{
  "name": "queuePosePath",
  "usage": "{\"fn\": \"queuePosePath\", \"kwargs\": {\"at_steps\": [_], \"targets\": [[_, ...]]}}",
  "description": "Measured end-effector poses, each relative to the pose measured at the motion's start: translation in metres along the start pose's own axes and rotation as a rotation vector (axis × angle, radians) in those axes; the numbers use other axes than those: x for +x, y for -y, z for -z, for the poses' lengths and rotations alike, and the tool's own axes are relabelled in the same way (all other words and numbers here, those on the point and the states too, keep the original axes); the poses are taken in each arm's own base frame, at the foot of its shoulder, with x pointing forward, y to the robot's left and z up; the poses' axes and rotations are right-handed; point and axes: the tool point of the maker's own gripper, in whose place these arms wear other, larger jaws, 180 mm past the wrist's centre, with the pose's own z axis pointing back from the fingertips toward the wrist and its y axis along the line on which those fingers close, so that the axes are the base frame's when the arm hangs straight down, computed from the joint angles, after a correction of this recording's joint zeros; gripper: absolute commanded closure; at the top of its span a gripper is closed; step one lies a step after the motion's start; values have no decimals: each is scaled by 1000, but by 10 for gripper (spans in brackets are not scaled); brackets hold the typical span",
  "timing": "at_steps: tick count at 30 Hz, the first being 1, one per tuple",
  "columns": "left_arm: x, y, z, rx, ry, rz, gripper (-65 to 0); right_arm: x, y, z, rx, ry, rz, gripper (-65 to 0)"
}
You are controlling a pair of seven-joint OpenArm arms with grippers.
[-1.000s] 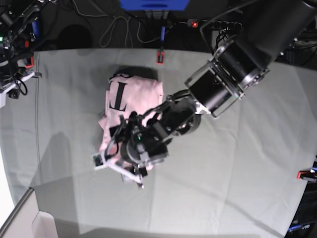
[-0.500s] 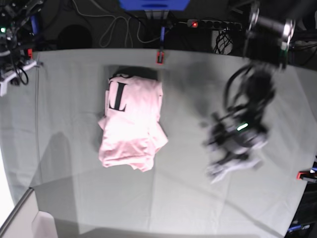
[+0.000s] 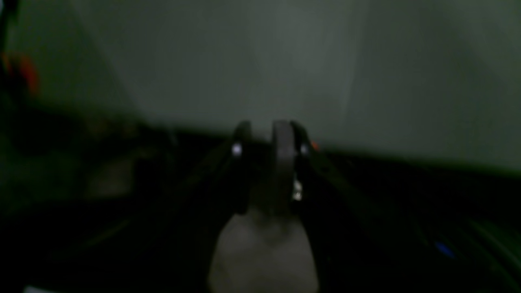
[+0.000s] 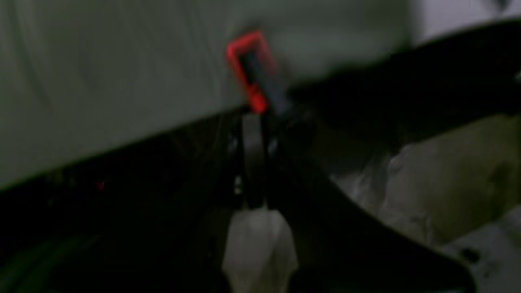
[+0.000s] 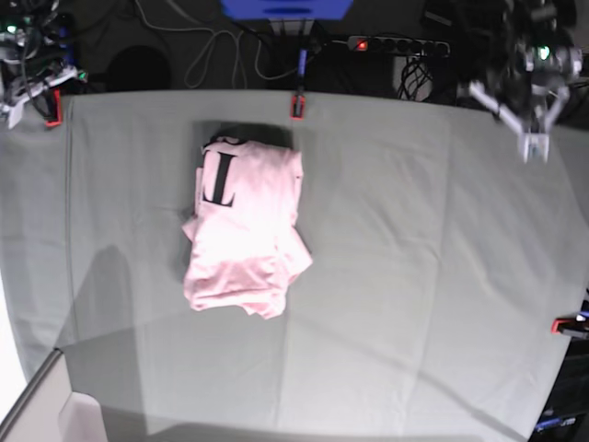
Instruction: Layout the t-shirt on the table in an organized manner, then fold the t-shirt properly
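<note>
The pale pink t-shirt (image 5: 244, 230) lies folded into a compact upright bundle on the table (image 5: 414, 276), left of centre, with a black letter showing near its top. No gripper touches it. My left gripper (image 5: 534, 143) hovers over the table's far right corner, well away from the shirt. In the left wrist view the left gripper (image 3: 262, 130) has its jaws a narrow gap apart with nothing between them, blurred. My right gripper (image 4: 254, 122) is shut and empty, just off the table's edge by a red clamp (image 4: 248, 69). The right arm (image 5: 32, 78) sits at the far left corner.
Red clamps hold the cloth at the far edge (image 5: 297, 106), the far left corner (image 5: 53, 110) and the right edge (image 5: 566, 324). Cables and a power strip (image 5: 396, 43) lie beyond the far edge. A pale box corner (image 5: 37, 405) shows at the near left.
My left arm has pulled away from the shirt's near end, swung right and up to the far right corner, its jaws narrowing. The shirt stays where it was let go.
</note>
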Motion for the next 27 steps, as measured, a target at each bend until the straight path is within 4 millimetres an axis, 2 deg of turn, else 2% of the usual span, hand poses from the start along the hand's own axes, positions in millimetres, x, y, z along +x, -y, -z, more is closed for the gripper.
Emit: {"fn": "queuePosePath", "kwargs": {"at_steps": [4,6,9,11,14,15,17,21,24,27], "targets": [[-68,0,11,-32,-170,-77,-85,-42,-10,16,60,-116,29,0],[-91,5,16,-56,-228,-101,-85,-63,-12,17,71,-168,29,0],[-119,11,30,-80,-256,-143,-85,-77,-12,19,82,-199,38,0],[-149,20,43,-102,-295,-182,-85,-90,-20,27,116,-225,63,0],[-201,38,54,-142,-369,-252,-85,-129,-31,34,136,-353,57,0],[-213,40,59,-145,-379,-270,-85,-142,-32,34,132,-397,45,0],[-224,40,70,-145,-379,-293,-85,-153,-35,39,139,-406,43,0],[-221,46,101,-192,-348,-245,-86,-165,-58,62,186,-397,41,0],[-233,70,112,-247,-356,-203,-87,-183,-90,73,258,-417,31,0],[-255,100,108,-301,-368,-183,-88,-203,-94,71,268,-435,11,0]]}}
